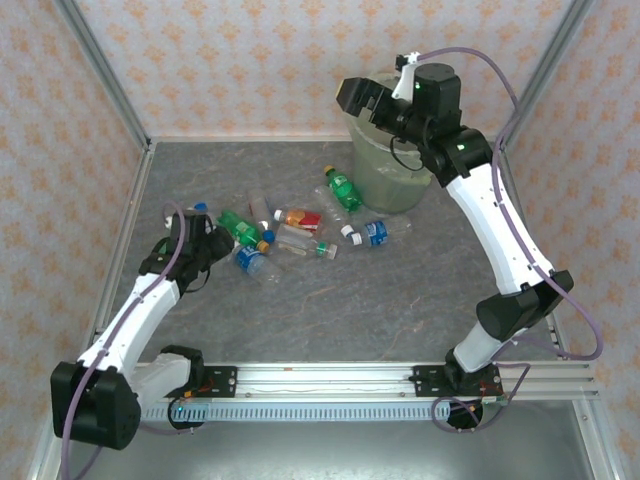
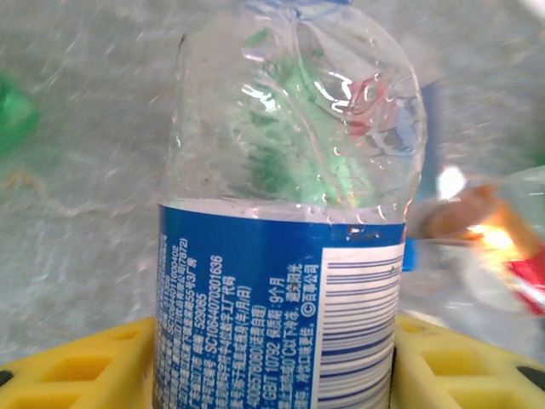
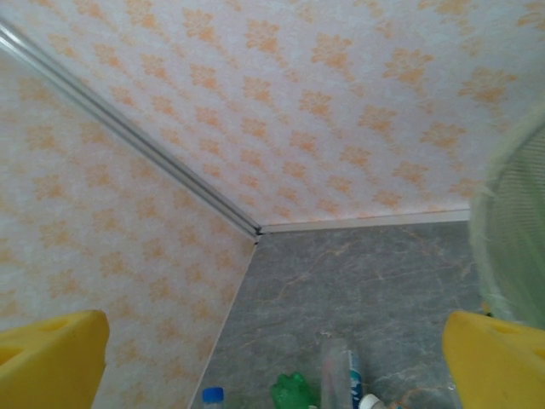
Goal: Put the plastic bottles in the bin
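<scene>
Top view: the plastic bottles (image 1: 290, 235) lie scattered on the table (image 1: 400, 300), left of the bin (image 1: 385, 180). The right gripper (image 1: 358, 97) hangs at the bin's rim.
Left wrist: the left gripper (image 2: 272, 362) has its fingers clamped on 1 blue-labelled bottle (image 2: 281, 281).
Right wrist: the fingers (image 3: 51, 358) are apart and empty.

L arm (image 1: 135, 310), R arm (image 1: 505, 235): white shells, blk joints, lilac cables (image 1: 597, 335), green LED (image 1: 461, 147); pincer fingers (image 2: 72, 371) yellow, moulded recesses.

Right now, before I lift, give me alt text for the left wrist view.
A clear bottle with a blue barcode label sits close up, held between the yellow pads of the left tool. Behind it, blurred: grey table and other bottles.
</scene>
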